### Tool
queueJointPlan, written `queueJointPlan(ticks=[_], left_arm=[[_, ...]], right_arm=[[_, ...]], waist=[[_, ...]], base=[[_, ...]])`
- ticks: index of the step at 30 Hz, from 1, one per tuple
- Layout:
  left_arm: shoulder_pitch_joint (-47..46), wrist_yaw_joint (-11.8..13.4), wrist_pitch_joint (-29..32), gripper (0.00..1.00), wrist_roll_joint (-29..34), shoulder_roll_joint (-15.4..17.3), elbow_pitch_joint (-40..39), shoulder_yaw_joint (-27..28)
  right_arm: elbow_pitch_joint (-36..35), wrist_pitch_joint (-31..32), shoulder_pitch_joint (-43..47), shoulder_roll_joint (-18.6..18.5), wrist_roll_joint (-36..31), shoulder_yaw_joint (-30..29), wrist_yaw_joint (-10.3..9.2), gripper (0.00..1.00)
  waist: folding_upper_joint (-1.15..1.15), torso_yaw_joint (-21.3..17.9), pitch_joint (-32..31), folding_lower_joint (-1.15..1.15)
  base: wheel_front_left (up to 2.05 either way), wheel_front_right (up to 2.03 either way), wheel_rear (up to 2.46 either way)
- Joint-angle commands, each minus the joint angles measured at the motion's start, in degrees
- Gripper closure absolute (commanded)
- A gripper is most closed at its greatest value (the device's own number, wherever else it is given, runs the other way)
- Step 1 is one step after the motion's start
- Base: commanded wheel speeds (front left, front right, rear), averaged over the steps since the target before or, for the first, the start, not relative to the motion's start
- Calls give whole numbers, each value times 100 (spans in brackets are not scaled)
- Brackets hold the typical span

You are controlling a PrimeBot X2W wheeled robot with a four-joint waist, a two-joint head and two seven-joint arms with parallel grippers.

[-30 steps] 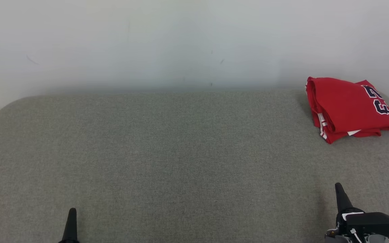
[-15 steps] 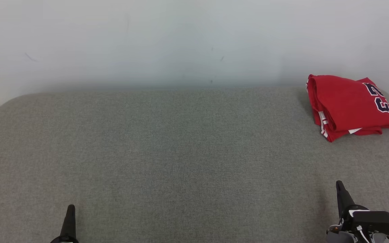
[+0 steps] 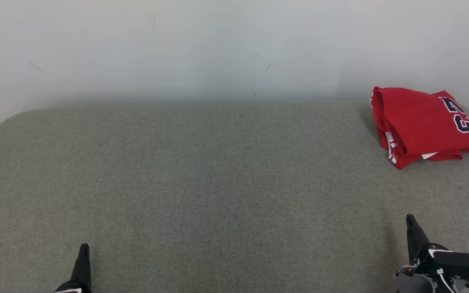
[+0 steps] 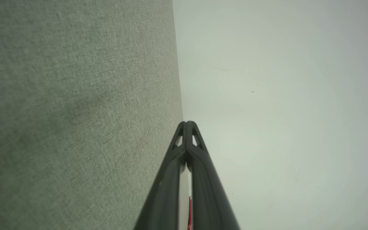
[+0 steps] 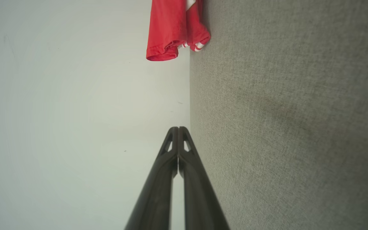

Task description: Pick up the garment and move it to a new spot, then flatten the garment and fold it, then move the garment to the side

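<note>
Grey woven surface [image 3: 218, 183] with rounded far corners, set against a plain pale wall [image 3: 177, 49] that bears a few faint marks. Item one: garment [image 3: 421, 124], a red jersey with dark, white-edged numerals and white trim. It is folded into a compact stack and lies at the far right corner of the surface, close to the wall. In the right wrist view its folded edges and striped trim show at the top. Item two: left gripper [image 3: 84, 249], near left, dark fingers pressed together tip to tip and holding nothing, over bare fabric. Item three: right gripper [image 3: 410, 221], near right, fingers likewise closed together and empty, well apart from the garment, which lies farther off on the same side. Both grippers point toward the wall.
</note>
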Motion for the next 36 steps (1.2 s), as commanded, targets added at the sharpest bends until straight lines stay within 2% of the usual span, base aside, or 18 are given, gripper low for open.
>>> queueJointPlan(ticks=[1, 12, 36], left_arm=[[-71, -40, 36, 100, -131, 21, 30, 25], [-132, -61, 119, 100, -562, 21, 99, 53], [-124, -61, 122, 100, -547, 20, 94, 50]], right_arm=[[7, 33, -79, 13, 124, -24, -3, 100], [83, 173, -150, 26, 568, -123, -4, 100], [80, 177, -152, 41, 513, -141, -4, 100]], waist=[[0, 0, 5, 0], [0, 1, 57, 0], [0, 1, 58, 0]], base=[[0, 0, 0], [0, 0, 0], [0, 0, 0]])
